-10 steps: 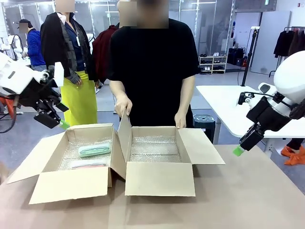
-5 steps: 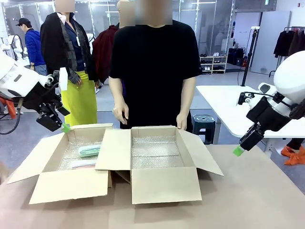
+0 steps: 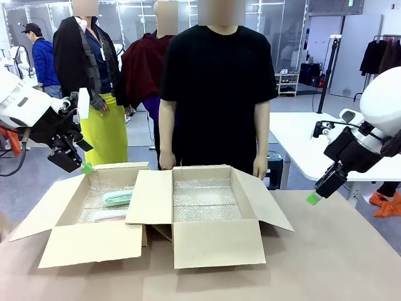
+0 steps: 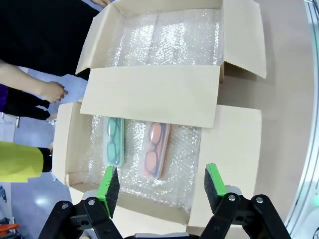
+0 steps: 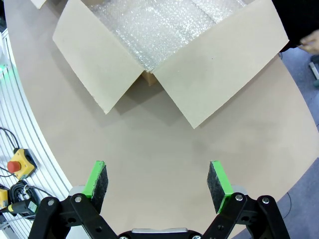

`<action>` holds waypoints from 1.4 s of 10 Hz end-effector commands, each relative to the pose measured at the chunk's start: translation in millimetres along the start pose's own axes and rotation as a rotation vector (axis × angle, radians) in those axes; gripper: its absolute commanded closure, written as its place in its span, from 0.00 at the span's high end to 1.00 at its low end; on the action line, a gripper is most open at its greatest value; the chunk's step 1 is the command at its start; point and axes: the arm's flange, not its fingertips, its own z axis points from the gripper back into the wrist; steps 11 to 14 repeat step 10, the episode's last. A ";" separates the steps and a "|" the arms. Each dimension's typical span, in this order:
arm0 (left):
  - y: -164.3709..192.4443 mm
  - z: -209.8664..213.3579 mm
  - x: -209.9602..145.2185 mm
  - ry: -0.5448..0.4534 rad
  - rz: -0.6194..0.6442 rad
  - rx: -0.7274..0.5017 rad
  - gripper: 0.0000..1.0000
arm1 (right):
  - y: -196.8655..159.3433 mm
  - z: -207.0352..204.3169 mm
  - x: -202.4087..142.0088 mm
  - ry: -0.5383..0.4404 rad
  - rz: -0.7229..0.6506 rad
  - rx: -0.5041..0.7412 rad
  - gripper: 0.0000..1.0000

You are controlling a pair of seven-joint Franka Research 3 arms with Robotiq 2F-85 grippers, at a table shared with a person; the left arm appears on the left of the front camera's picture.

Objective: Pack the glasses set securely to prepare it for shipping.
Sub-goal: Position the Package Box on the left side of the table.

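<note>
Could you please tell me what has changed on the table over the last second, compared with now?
The person let go of the right box's left flap, which dropped from upright to lie out over the left box, then stood back with both hands lowered. The left tool barely moved. The right tool, the green glasses and the pink glasses stayed put.
</note>
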 end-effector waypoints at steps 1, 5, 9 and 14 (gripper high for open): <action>-1.5 1.6 1.4 0.010 0.006 0.023 0.87 | 0.8 0.7 1.3 0.012 0.000 -0.002 1.00; -1.5 1.6 1.4 0.010 0.006 0.023 0.87 | 0.8 0.7 1.3 0.012 0.000 -0.002 1.00; -1.5 1.6 1.4 0.010 0.006 0.023 0.87 | 0.8 0.7 1.3 0.012 0.000 -0.002 1.00; -1.5 1.6 1.4 0.010 0.006 0.023 0.87 | 0.8 0.7 1.3 0.012 0.000 -0.002 1.00</action>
